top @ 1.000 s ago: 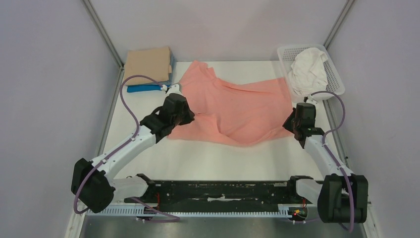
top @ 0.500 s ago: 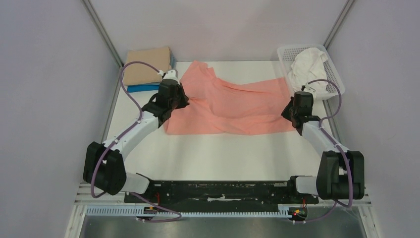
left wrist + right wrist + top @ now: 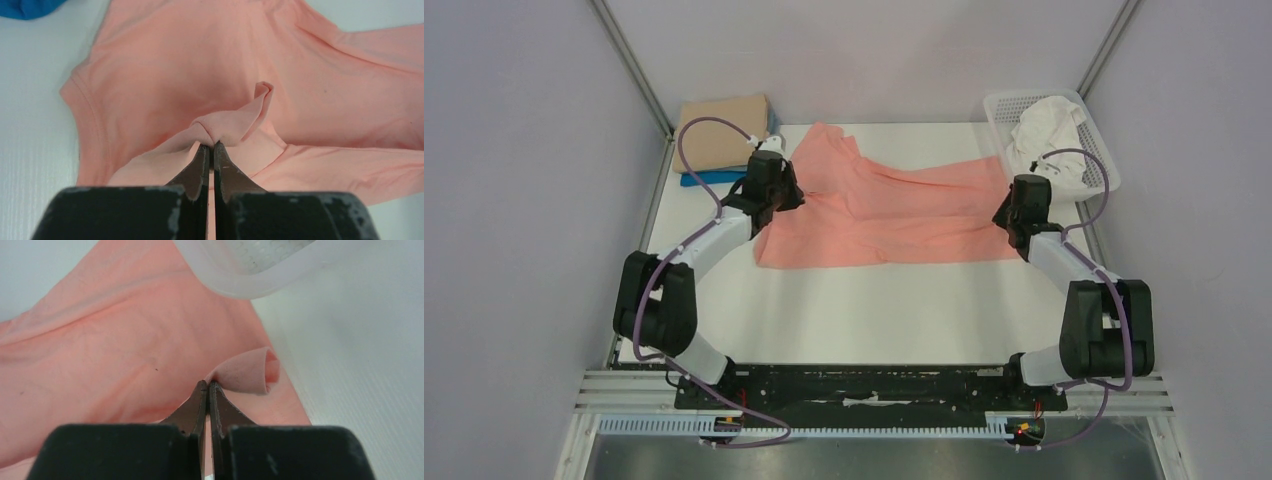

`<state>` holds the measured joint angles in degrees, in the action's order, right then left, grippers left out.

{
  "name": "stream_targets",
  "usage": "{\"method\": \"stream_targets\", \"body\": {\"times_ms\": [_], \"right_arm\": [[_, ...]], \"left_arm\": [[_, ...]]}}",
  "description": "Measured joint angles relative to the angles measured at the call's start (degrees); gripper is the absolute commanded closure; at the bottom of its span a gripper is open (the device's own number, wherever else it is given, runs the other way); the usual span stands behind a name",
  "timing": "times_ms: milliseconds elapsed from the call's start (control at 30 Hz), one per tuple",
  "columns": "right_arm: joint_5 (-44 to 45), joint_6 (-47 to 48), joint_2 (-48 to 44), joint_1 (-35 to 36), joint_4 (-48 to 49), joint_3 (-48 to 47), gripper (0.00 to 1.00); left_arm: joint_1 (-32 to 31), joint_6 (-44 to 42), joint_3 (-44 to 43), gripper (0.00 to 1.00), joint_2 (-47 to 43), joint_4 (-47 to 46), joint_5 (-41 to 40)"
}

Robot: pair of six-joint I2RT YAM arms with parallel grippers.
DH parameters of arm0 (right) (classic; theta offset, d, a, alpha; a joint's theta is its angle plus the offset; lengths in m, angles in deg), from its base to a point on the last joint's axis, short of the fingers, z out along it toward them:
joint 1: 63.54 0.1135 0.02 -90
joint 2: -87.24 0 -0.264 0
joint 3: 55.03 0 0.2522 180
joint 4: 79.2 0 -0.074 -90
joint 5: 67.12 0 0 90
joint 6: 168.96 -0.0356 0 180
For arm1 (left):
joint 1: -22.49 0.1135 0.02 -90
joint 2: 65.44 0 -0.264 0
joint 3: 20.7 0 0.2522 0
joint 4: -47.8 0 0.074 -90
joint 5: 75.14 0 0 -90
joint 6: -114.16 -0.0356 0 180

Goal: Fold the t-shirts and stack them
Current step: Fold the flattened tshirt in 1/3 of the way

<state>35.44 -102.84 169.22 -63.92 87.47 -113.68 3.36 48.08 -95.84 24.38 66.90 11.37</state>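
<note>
Sitting at the desk's (image 3: 874,310) far left corner, the tan t-shirt (image 3: 721,130) lies folded atop the blue t-shirt (image 3: 709,178). Just right of them, the left end effector (image 3: 210,146) is clamped on a bunched fold of the salmon-pink t-shirt (image 3: 894,215), which is spread over the far half, with open desk along its straight near edge. The right end effector (image 3: 206,384) pinches its right edge beside the basket (image 3: 1104,160) holding the white t-shirt (image 3: 1046,140).

- A white table (image 3: 874,310) lies before me, its bare surface matte.
- A white lattice basket (image 3: 1100,150) sits at my table's far right corner.
- Grey walls (image 3: 514,180) stand along the table's left, far and right sides.
</note>
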Motion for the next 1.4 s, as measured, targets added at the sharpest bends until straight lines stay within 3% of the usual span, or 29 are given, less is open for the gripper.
{"method": "stream_targets", "body": {"times_ms": [300, 367, 433, 467, 500, 600, 733, 800, 1167, 1400], "right_arm": [[2.8, 0.0, 3.2, 0.0, 0.4, -2.4, 1.0], [2.8, 0.0, 3.9, 0.0, 0.4, -2.6, 0.96], [2.8, 0.0, 4.5, 0.0, 0.4, -2.7, 0.82], [2.8, 0.0, 4.8, 0.0, 0.3, -2.8, 0.72], [2.9, 0.0, 5.1, 0.0, 0.2, -3.0, 0.56], [3.1, 0.4, 5.6, 0.3, -1.0, -3.9, 0.34], [3.7, 1.0, 5.8, 1.6, -4.3, -6.7, 0.17], [3.9, 1.2, 5.7, 2.4, -4.9, -7.3, 0.03], [4.4, 1.0, 0.9, 12.4, -8.4, -4.3, 0.02], [0.6, 1.0, 10.1, 17.8, -3.7, -3.3, 0.02]], "left_arm": [[2.6, 0.0, -3.3, 0.98, 6.1, -0.9, 1.2], [3.0, 0.0, -4.6, 0.98, 7.7, -1.0, 1.2], [3.3, 0.1, -5.9, 0.84, 9.2, -0.8, 1.2], [3.3, 0.1, -7.2, 0.68, 10.3, -0.4, 1.1], [3.4, 0.1, -8.2, 0.56, 11.2, 0.0, 1.0], [3.5, 0.5, -12.0, 0.24, 14.1, 2.7, 0.9], [3.7, 1.0, -14.6, 0.2, 15.1, 5.3, 1.1], [3.7, 1.2, -14.7, 0.19, 14.8, 5.6, 2.1], [3.7, 6.2, -5.2, 0.17, 10.1, 1.7, 16.1], [3.7, 9.8, -3.1, 0.16, 16.4, -2.3, 24.3]]}}
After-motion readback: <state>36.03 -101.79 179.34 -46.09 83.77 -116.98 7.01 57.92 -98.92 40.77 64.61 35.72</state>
